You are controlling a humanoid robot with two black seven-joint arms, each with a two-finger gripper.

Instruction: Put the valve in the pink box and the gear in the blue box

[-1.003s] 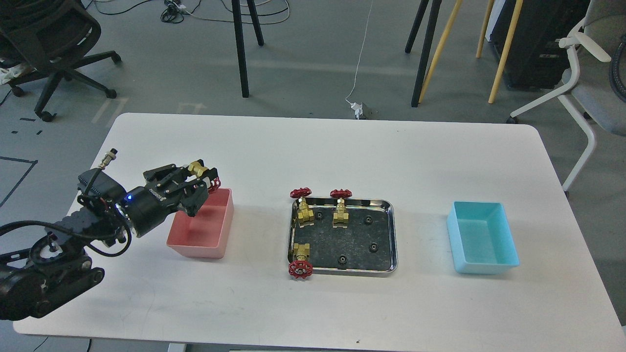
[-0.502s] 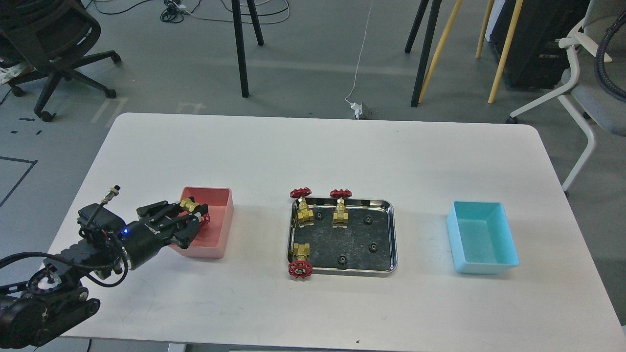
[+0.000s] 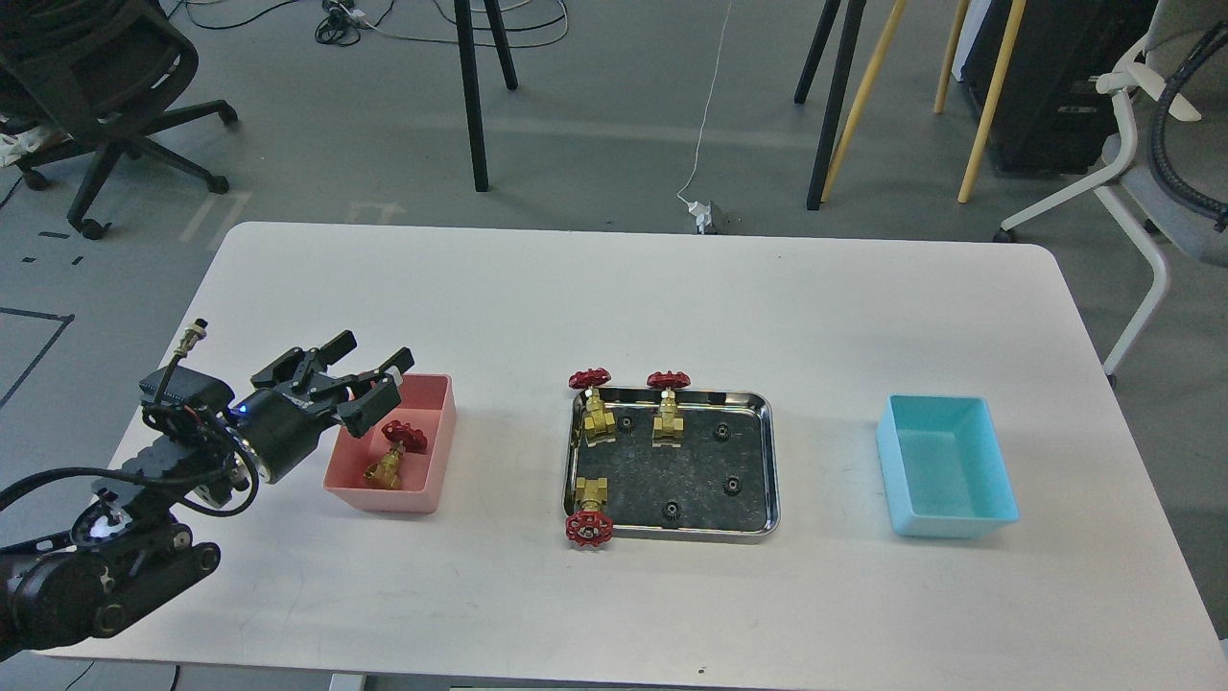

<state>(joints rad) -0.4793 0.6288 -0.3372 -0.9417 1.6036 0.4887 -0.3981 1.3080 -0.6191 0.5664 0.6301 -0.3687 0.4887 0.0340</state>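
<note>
Lying in the pink box, the valve sits just below the wide-open, empty left hand.

- This is a robotics lab or test space, not a home: a plain white table stands on a bare grey floor.
- Loose cables trail across that floor, and a white power plug lies just behind the table.
- Office chairs sit at both edges, a black one at the left and a grey-white one at the right.
- Tripod or stand legs, black and yellow wood, rise behind the table.
- Tape marks are stuck to the floor.
- On the table, a staged sorting set-up: steel tray, pink box, blue box.
</note>
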